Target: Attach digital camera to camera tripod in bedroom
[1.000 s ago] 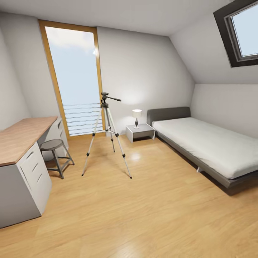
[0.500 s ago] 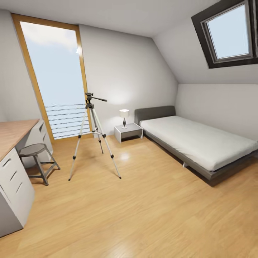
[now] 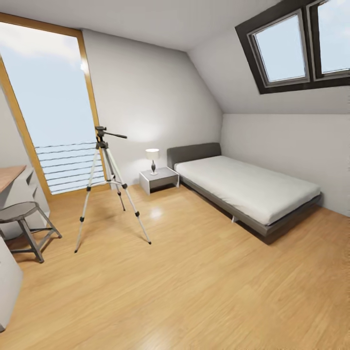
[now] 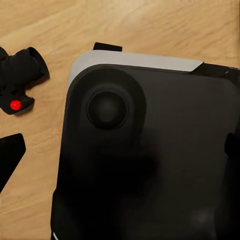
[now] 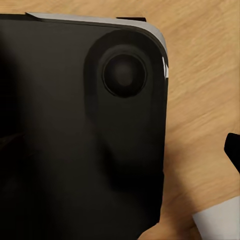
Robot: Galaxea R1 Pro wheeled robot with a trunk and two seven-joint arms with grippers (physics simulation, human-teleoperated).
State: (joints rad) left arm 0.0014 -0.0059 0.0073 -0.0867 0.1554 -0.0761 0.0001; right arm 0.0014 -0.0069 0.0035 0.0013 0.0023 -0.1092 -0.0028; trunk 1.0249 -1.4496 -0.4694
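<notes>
The camera tripod [image 3: 108, 183] stands on the wood floor of the bedroom at the left of the head view, in front of the tall window [image 3: 46, 107]. Its silver legs are spread and its dark head carries a side handle, with nothing mounted on top. In the left wrist view a small black object with a red dot, the digital camera [image 4: 19, 75], lies on the floor beside my black base [image 4: 145, 150]. My left gripper [image 4: 120, 150] and right gripper [image 5: 120, 150] hang over the base, fingertips wide apart at the frame edges, holding nothing.
A grey round stool [image 3: 24, 228] and the desk corner [image 3: 9, 175] sit at the far left. A bedside table with a lamp [image 3: 158, 177] and the bed [image 3: 243, 189] line the right side. Open wood floor [image 3: 194, 282] lies between me and the tripod.
The head view has swung to the right: tripod, stool and desk slide left in the picture, and more of the bed and skylight shows. Nothing in the room itself has moved.
</notes>
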